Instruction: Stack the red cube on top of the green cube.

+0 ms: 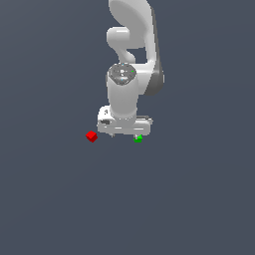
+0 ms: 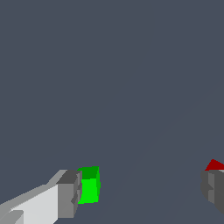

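In the wrist view the white gripper (image 2: 142,192) stands with its grey-padded jaws wide apart and nothing held, the small bright-green cube (image 2: 89,185) just beside one pad and the small bright-red cube (image 2: 214,165) peeking from behind the other. From the exterior view the gripper (image 1: 124,134) hangs low over the plain dark-grey desk (image 1: 60,199) on the white arm (image 1: 130,55), the green cube (image 1: 138,139) under its exterior-view right end and the red cube (image 1: 91,136) just beyond its left end, both apparently resting on the desk. No lettering or labels can be read.

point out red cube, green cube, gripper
red cube (image 1: 91,136), exterior view, on its visible face.
green cube (image 2: 89,189), wrist view, on its bright front face.
gripper (image 2: 140,192), wrist view, midway between its spread fingertips.
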`<state>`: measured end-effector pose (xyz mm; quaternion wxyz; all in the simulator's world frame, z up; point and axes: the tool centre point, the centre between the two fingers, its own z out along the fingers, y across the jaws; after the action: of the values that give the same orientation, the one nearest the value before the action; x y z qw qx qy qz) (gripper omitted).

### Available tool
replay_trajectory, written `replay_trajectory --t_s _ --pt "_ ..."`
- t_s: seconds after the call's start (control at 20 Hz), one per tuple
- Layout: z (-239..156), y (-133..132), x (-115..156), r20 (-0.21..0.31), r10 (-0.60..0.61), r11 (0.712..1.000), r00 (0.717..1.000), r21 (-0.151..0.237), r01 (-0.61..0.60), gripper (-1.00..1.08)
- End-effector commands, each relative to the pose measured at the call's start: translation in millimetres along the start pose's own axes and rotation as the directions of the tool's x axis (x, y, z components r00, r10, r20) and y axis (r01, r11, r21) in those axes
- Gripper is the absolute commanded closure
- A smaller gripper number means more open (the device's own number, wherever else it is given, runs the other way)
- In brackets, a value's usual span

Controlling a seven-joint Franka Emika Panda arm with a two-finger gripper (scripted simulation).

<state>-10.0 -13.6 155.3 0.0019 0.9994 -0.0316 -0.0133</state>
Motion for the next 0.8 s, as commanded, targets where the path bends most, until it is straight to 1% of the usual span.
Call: replay_trajectory --t_s 0.0,0.15,0.35,0.55,0.65,0.75 --pt "0.0 0.0 0.0 0.0 0.0 1.0 1.0 0.0 0.0 -0.92" --pt "2.1 5.0 -0.6 -0.001 0.013 1.0 1.0 0.0 -0.013 -0.92" --pt "11.1 27.0 -3.8 -0.003 0.073 0.997 0.997 0.001 -0.073 -0.92" --pt "27.0 64.6 -12.5 -0.008 0.175 0.985 0.985 0.003 -0.175 -0.92" --pt "37.4 88.2 -20.2 -0.011 0.239 0.971 0.971 0.004 -0.239 -0.92" --pt "49.0 113.9 -30.6 -0.014 0.31 0.951 0.951 0.006 -0.31 -0.92"
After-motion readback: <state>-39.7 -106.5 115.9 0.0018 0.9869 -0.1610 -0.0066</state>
